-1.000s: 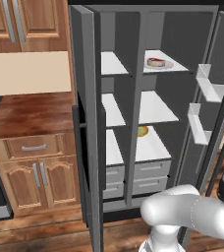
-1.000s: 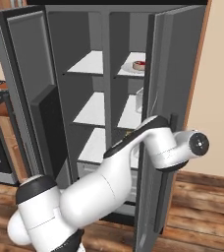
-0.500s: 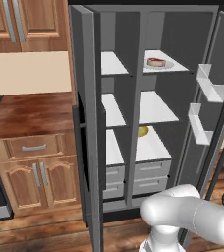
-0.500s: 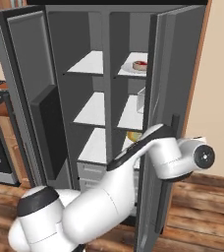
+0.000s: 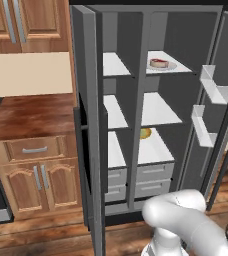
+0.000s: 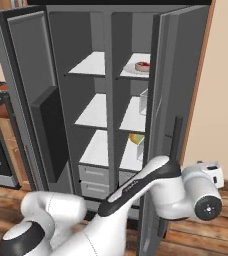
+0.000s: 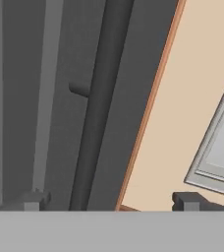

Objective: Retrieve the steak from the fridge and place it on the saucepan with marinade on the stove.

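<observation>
Tool (image 7: 109, 201) spread wide, empty, beside the fridge (image 6: 61, 60) door handle (image 7: 99, 108); steak (image 5: 159, 63) lies on the top shelf.

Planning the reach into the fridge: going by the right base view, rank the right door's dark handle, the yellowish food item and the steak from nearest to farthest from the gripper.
1. Dark handle: on the open right door, just above the gripper.
2. Yellowish food item: lower shelf, inside the fridge, left of the door.
3. Steak: top shelf, highest up.
</observation>
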